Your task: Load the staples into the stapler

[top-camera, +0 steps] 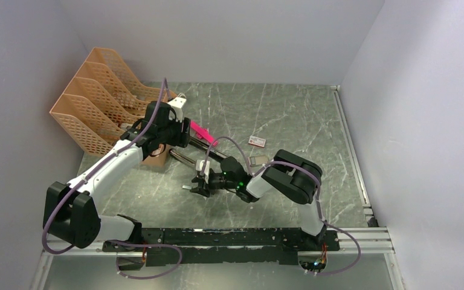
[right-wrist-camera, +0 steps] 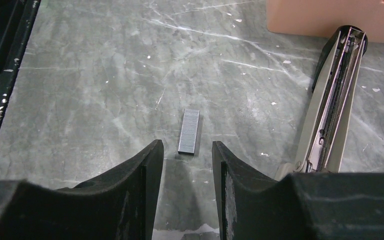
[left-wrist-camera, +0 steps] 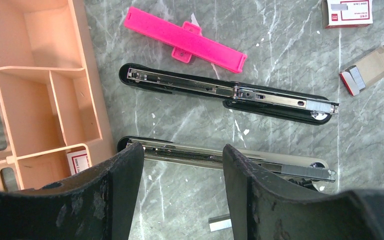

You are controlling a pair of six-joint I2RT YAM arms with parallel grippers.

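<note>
Seeing black stapler (left-wrist-camera: 180, 85) lying opened flat on surface (left-wrist-camera: 280, 45), between pink piece (left-wrist-camera: 185, 37) and second stapler (left-wrist-camera: 280, 167), also opened. Finding strip of staples (right-wrist-camera: 189, 131) loose on surface, just ahead of right end effector (right-wrist-camera: 186, 146), partly spread, gripping nothing. Noting left end effector (left-wrist-camera: 182, 150) spread wide over second stapler, likewise empty.
</note>
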